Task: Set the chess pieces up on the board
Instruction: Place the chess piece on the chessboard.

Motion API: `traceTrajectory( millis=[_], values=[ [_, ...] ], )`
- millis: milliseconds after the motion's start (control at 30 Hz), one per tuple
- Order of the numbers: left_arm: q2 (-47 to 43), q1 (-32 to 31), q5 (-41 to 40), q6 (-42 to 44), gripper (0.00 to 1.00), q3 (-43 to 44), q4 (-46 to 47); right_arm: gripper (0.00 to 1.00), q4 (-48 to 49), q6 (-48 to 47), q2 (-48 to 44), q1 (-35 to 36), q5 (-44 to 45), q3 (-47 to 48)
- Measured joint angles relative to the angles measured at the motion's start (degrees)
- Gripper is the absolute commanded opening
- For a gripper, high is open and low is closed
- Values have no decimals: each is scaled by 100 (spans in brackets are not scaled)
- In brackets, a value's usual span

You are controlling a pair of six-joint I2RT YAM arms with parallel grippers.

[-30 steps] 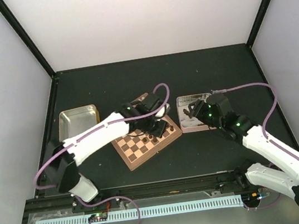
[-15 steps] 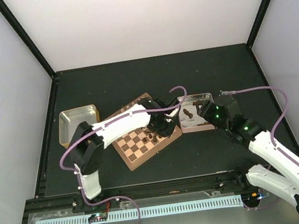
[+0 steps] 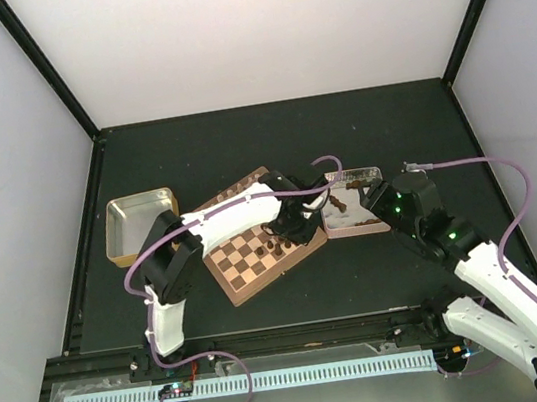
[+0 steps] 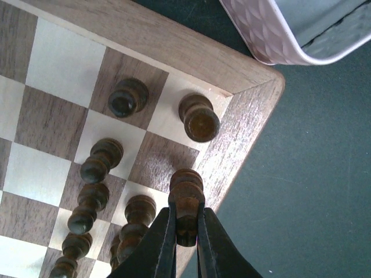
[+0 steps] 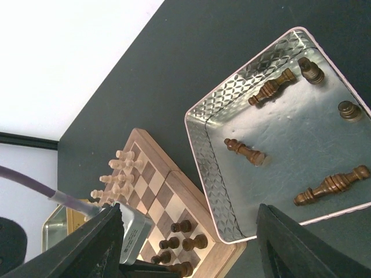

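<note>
Left gripper (image 4: 186, 223) is clamped shut on 1 dark piece (image 4: 186, 186), holding it upright by the board's rim (image 4: 235, 145), just beside the corner piece (image 4: 199, 117). Can't tell if its base is touching the wood yet. So I reckon we're mid-placement on the dark back row. The next move needs it centred on its square, then a gentle release and a straight lift, since the pawns (image 4: 93, 200) stand really close. Right gripper (image 5: 188, 231) has its jaws wide apart with nothing in them, above the pinkish tin (image 5: 211, 174), where 5 dark pieces lie. Cream pieces (image 5: 116, 174) are lined up on the far side.
</note>
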Motion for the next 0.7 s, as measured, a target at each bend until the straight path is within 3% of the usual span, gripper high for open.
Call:
traceTrajectory(
  millis=[267,533,700],
  values=[
    [157,11,-181,24,9,107,-74,63,-15,0,-17,0,11,15],
    [227,37,-269,85,20,151,-87,63,-31,0,-17,0,13,20],
    [227,39,-269,103,21,153,-90,63,-48,0,-17,-24,11,26]
  ],
)
